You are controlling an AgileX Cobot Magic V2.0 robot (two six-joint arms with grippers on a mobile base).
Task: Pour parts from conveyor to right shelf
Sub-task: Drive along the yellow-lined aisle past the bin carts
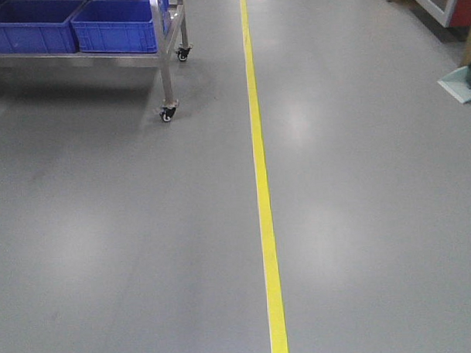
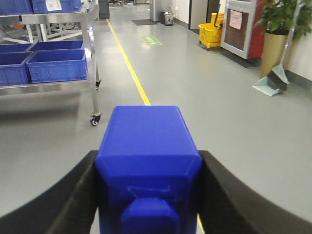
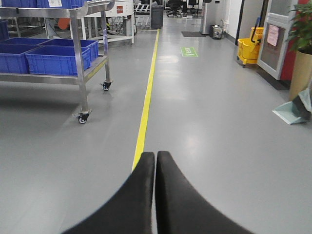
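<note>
**A:** Where is the part?

**B:** The blue block is clamped between the two black fingers of the left hand. Its stud end faces the wrist camera, and it is held above the grey floor. The jaws are spread only as wide as the block. The right hand has its fingers pressed together with nothing between them.

**A:** And the right shelf?

**B:** The right shelf is a steel rack on casters with blue bins on its lower level. It stands well apart from both hands, ahead and to the left of the yellow line.

**A:** So what could go wrong?

**B:** Mostly the carry. The block looks glossy and is gripped only on its smooth sides. A jolt from the base or a quick arm swing could let it slide out onto bare floor, far from any bin.

**A:** Anything at the rack itself?

**B:** The base has to bear left to reach it. If it cuts in too tight, it could clip the near corner post or its caster, and the rack might roll. Whether the wheels are locked cannot be told. If the hand lets go before it is over a bin, the block would likely bounce off a rim.

**A:** Could the empty hand help?

**B:** Not closed as it is. It could not catch anything.
</note>
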